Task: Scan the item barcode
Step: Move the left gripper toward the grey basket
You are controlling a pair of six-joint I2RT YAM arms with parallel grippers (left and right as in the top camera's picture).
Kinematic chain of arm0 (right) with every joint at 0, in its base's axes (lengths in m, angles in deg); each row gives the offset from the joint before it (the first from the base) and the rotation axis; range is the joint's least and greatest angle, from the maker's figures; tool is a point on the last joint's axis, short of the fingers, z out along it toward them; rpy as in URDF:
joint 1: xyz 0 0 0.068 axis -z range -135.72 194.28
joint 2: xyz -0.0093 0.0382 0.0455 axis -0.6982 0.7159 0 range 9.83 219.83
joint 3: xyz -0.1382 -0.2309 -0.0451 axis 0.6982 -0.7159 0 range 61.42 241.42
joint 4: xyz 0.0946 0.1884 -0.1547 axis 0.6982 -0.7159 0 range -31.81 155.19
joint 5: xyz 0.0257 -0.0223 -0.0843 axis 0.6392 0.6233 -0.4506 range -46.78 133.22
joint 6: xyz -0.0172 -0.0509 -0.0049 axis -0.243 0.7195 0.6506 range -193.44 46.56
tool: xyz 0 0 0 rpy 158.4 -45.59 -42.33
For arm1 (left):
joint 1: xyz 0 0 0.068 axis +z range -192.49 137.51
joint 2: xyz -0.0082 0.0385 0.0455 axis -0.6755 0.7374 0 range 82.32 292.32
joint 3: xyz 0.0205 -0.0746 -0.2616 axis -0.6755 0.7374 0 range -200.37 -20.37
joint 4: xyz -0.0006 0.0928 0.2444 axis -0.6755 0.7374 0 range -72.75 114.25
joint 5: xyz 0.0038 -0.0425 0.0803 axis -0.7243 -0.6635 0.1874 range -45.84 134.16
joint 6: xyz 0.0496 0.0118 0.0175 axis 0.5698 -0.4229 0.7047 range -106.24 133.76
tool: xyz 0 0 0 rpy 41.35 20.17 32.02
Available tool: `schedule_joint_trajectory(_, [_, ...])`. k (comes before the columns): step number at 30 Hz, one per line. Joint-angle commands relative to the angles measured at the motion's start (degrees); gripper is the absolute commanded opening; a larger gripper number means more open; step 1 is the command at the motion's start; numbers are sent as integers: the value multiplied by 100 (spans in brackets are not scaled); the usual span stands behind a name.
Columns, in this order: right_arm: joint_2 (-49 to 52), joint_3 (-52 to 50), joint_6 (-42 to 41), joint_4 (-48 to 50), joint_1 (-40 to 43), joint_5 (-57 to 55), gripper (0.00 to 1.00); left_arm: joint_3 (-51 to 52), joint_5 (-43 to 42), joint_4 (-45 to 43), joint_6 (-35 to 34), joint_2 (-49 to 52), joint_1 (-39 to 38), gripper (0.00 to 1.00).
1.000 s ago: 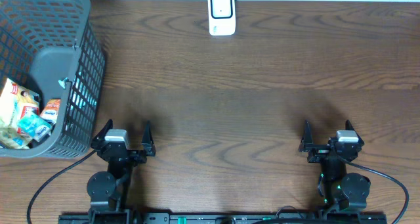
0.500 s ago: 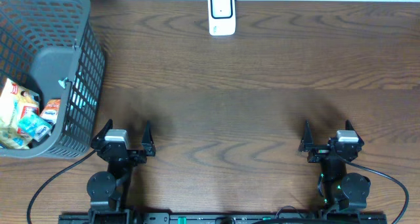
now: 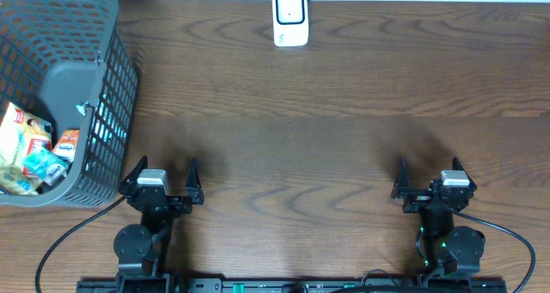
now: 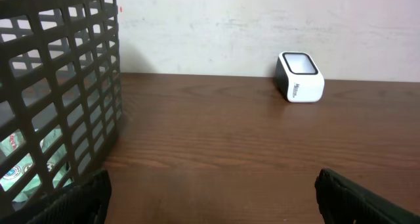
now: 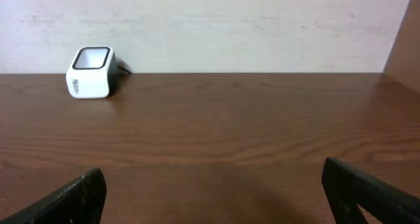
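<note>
Left tool (image 3: pixel 163 173) and right tool (image 3: pixel 428 173) open and empty at the near edge of the surface (image 3: pixel 344 112).
Each tool's jaws stand wide apart with nothing between them. The packaged items (image 3: pixel 30 147) lie inside the grey mesh basket (image 3: pixel 112 78) on the left side, near the left tool. The white scanner (image 3: pixel 290 18) stands at the far edge, well apart from both tools.
</note>
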Motion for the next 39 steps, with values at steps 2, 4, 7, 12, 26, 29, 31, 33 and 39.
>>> schedule_joint_trajectory(2, [-31,-13,66,-22,-35,-9,99,46,-118,273,-20,-28,24,98])
schedule_joint_trajectory(4, [-31,-13,68,-22,-35,-9,99,46,-118,273,-20,-28,24,97])
schedule_joint_trajectory(7, [-31,-13,66,-22,-35,-9,99,46,-118,273,-20,-28,26,98])
schedule_joint_trajectory(12, [-31,-13,66,-22,-35,-9,99,46,-118,273,-20,-28,26,98])
schedule_joint_trajectory(26, [-31,-13,68,-22,-35,-11,99,44,-2417,-1814,-3471,-24,20,97])
schedule_joint_trajectory(29, [-31,-13,66,-22,-35,-9,99,-72,-2356,-3659,-4079,-17,20,98])
schedule_joint_trajectory(31, [-31,-13,68,-22,-35,-9,99,-374,-2181,-4092,-4444,42,22,98])
schedule_joint_trajectory(33, [-31,-13,68,-22,-35,-9,99,-892,-2164,-4017,-4531,195,20,97])
schedule_joint_trajectory(39, [-31,-13,66,-22,-35,-9,99,-3482,-3005,-1598,-3224,1703,31,97])
